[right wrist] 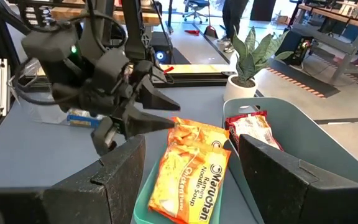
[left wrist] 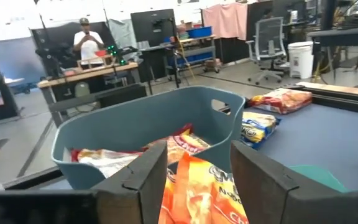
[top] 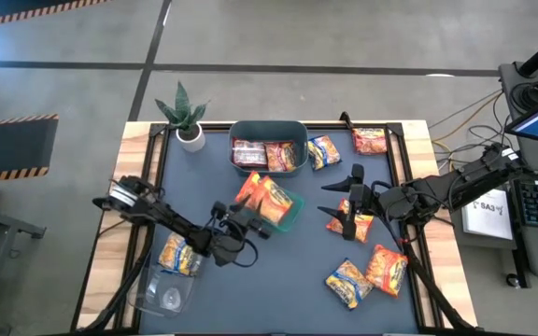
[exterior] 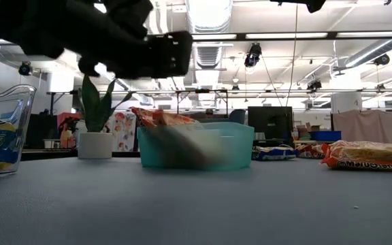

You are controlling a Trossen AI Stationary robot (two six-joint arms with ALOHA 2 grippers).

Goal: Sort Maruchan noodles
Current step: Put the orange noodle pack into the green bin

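Observation:
Two orange-red Maruchan packets [top: 267, 198] are in or over the small green tray [top: 292, 217], seen also in the right wrist view [right wrist: 188, 174]. My left gripper [top: 248, 218] is open at the tray's left side, its fingertips [right wrist: 166, 122] by the upper packet's edge. My right gripper [top: 337, 202] hovers open right of the tray, above another orange packet [top: 361, 227] on the mat. The grey-teal tub [top: 269, 131] holds dark red-with-white packets [top: 250, 154]. My left gripper reaches level from the table's left toward the near edge of the upper orange packet [right wrist: 178, 127], which is tilted and still dropping into the green tray. I cannot tell whether a fingertip touches it.
A clear tub [top: 162, 289] at the near left holds yellow-with-blue packets [top: 180, 254]. Loose packets lie right of the grey-teal tub [top: 322, 151], [top: 370, 140] and at the near right [top: 348, 283], [top: 388, 269]. A potted plant [top: 187, 117] stands at the far left. People work in the room behind.

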